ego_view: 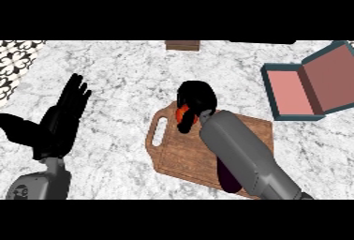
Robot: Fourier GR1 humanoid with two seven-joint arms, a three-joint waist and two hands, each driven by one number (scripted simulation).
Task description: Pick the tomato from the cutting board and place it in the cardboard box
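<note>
1. The right forearm [245, 157] crosses the wooden cutting board [180, 159], hiding a dark purple item [228, 177] near the board's front edge
2. The right hand [195, 99] curls over the red-orange tomato [183, 115] at the board's back edge
3. The left hand [59, 122] rests wide, fingers straight, near the worktop's left edge
4. The cardboard box [294, 93] lies open by the worktop's right edge

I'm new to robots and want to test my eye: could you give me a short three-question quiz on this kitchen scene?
1. True or false: the tomato is already in the box.
2. Which hand curls round the tomato: A left, B right?
3. Fill in: the left hand rests open over the ____ counter.

Key: 1 false, it is over the cutting board; 2 B, the right hand; 3 marble.
</note>
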